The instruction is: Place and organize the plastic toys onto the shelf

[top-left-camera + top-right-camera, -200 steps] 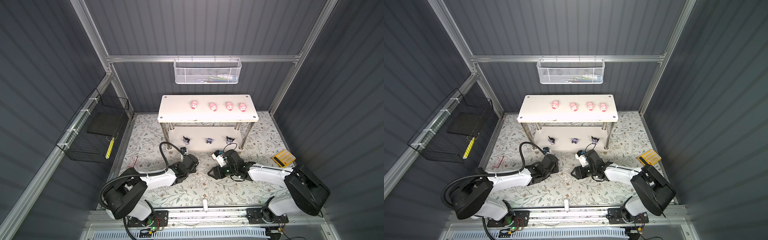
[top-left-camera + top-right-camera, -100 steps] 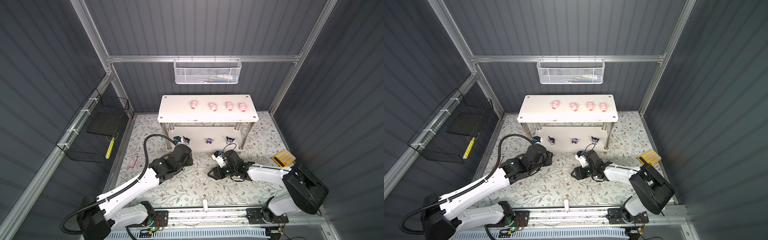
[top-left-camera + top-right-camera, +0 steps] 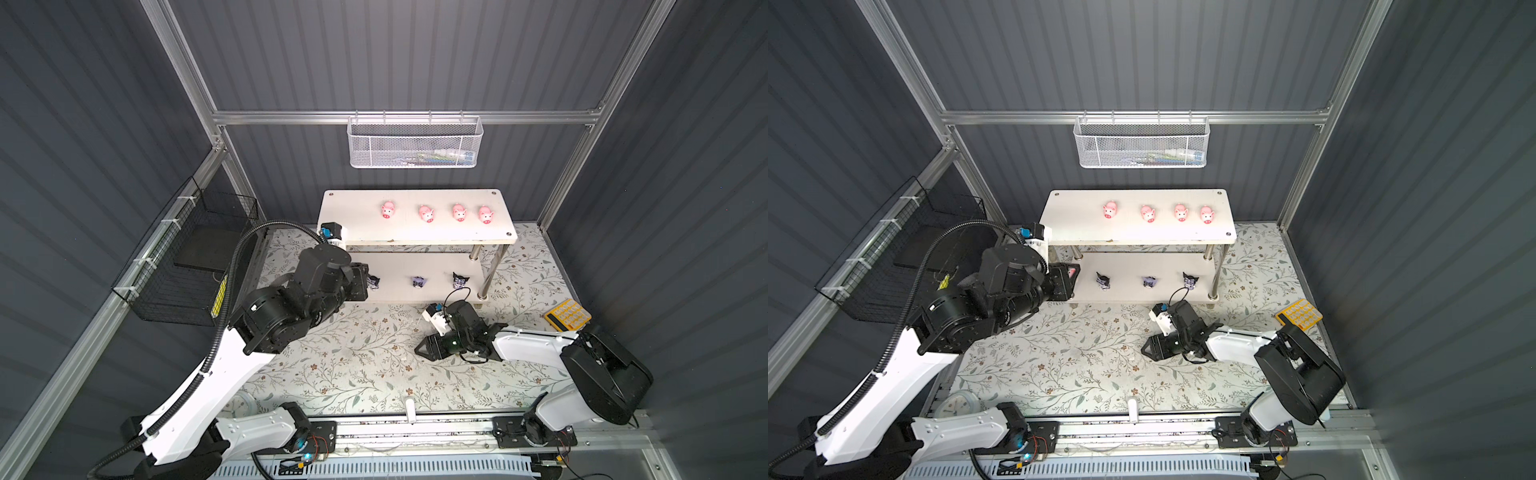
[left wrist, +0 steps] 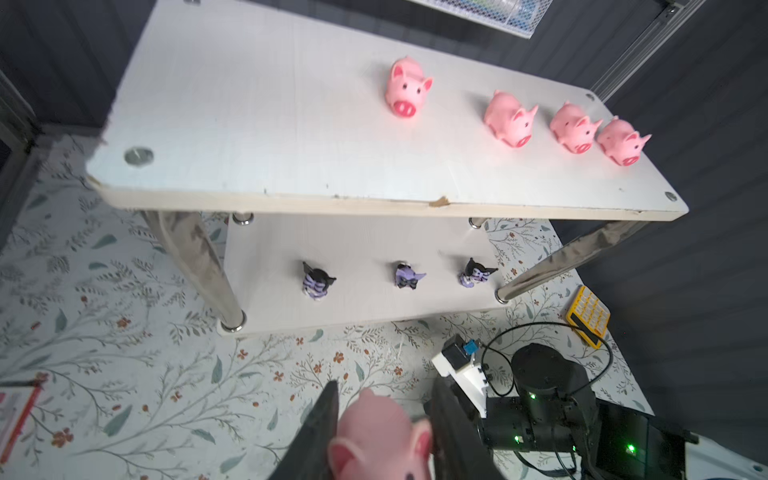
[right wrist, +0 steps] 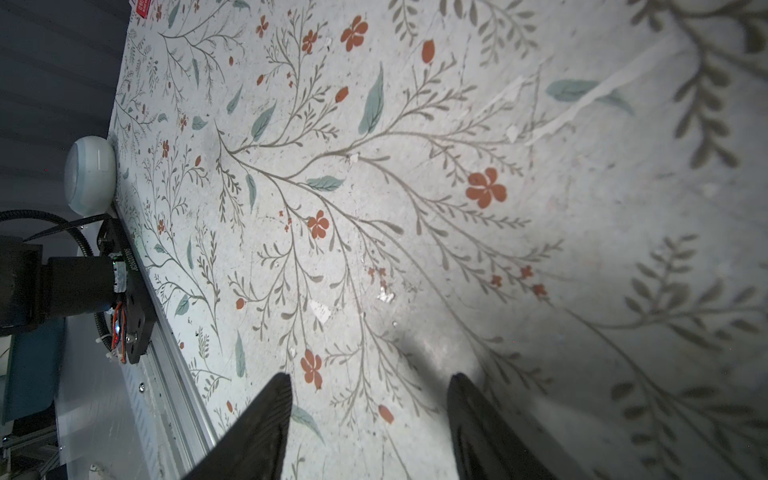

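The white two-tier shelf stands at the back. Several pink pigs sit in a row on its top board, towards the right. Three black-and-purple figures stand in a row on the lower board. My left gripper is shut on one more pink pig and is raised in front of the shelf's left end. My right gripper is open and empty, low over the floral mat in front of the shelf's right half.
A yellow calculator lies on the mat at the right. A white mesh basket hangs on the back wall above the shelf. A black wire basket hangs on the left wall. A round white object sits at the front left edge.
My left arm has lifted off the mat and moved back towards the shelf's left end, still holding the pig. The right arm has stayed put.
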Robot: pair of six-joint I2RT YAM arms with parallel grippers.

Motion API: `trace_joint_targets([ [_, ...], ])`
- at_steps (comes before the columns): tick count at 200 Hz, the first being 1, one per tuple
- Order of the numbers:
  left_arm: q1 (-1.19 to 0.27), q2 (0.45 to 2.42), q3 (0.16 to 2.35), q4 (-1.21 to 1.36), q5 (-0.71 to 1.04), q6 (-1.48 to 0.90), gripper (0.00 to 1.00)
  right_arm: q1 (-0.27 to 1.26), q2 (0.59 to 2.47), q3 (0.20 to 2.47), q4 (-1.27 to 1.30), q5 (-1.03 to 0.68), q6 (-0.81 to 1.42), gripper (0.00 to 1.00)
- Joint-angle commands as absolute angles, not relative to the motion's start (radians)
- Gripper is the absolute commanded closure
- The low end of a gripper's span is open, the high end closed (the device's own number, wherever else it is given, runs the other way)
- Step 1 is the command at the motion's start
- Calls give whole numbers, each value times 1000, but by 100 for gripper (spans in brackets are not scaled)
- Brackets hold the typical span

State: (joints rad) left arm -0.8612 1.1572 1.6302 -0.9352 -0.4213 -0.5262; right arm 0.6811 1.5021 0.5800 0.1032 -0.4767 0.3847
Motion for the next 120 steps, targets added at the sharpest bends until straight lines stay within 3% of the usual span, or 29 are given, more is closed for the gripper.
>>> trace_joint_targets([
  [1, -830, 1229, 1712, -991, -441, -386, 63, 676, 1500, 600, 89, -501, 355, 38],
  [36, -682, 1311, 1778, -896, -284, -321, 63, 680, 1456, 580, 91, -493, 350, 38],
  [120, -523, 1484, 1890, -821, -199, -262, 63, 687, 1339, 531, 85, -443, 350, 38],
])
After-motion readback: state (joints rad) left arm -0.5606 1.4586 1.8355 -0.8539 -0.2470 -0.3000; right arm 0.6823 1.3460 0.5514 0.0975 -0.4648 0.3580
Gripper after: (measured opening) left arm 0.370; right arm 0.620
